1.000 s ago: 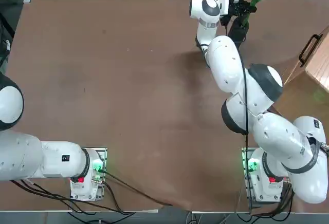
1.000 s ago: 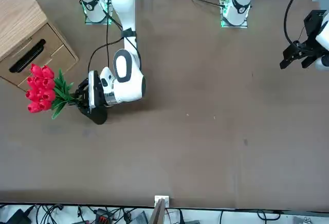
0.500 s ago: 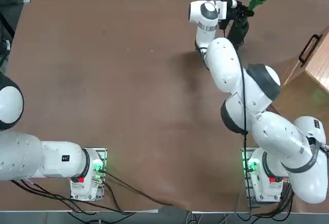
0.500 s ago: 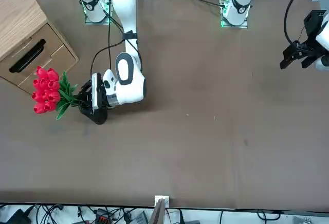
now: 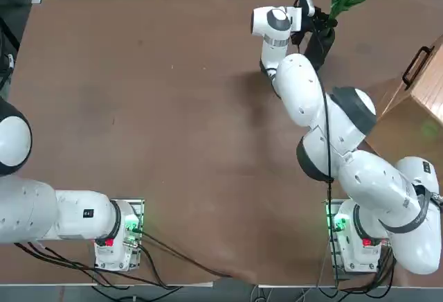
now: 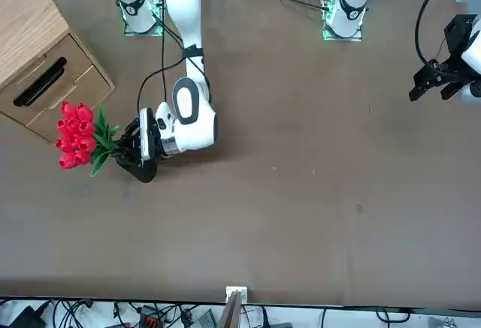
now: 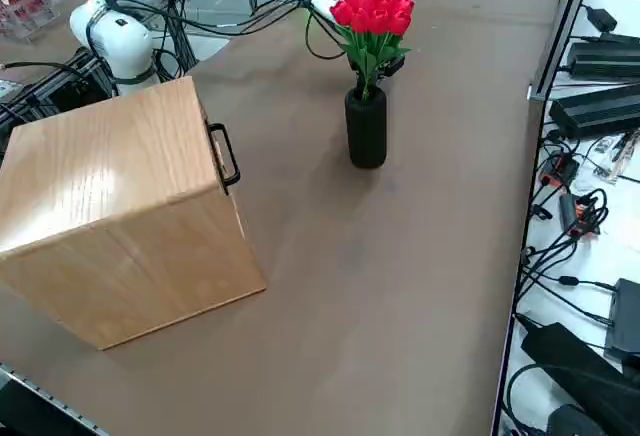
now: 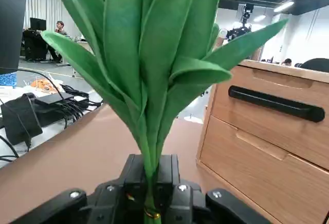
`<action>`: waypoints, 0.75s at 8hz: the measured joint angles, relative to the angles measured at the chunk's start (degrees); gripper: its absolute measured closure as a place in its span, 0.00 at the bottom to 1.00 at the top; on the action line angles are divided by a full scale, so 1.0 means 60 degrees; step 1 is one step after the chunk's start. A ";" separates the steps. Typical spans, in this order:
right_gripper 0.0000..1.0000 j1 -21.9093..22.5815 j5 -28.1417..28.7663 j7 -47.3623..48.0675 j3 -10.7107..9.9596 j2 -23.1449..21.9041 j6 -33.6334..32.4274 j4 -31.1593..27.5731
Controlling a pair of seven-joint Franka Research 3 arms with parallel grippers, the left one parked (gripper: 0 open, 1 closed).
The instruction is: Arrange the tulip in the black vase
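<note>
Change since earlier frames: tulip [image 6: 81, 134] has been lowered into the black vase [image 6: 140, 168], and the wrist has moved down with it.
Pincer: right pincer [image 8: 152, 183] sits at the vase mouth, at the far right part of the bench [image 5: 173, 108] from the robot's side, clenched on the thin green stems just below the leaves.
Tulip: red blooms and leaves stand above the vase [image 7: 367, 126]; in the side view the bunch [image 7: 372, 14] rises nearly straight from the mouth.
Vase contents: stems appear to enter the mouth; how deep they reach is hidden by the black wall.
Other container: wooden drawer box [image 7: 120, 206] beside the vase, drawer closed, contents not visible.
Progress: judged near the end; the bunch seems seated and roughly upright.
Remaining: release the stems, then withdraw without dragging the leaves or tipping the slim vase.
</note>
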 joint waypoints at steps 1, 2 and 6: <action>0.85 0.0001 0.0000 0.0002 0.0014 0.0000 0.0001 0.0002; 0.80 0.0000 0.0000 0.0002 0.0014 0.0000 0.0002 0.0003; 0.11 0.0090 0.0002 0.0000 0.0014 -0.0034 -0.0005 0.0275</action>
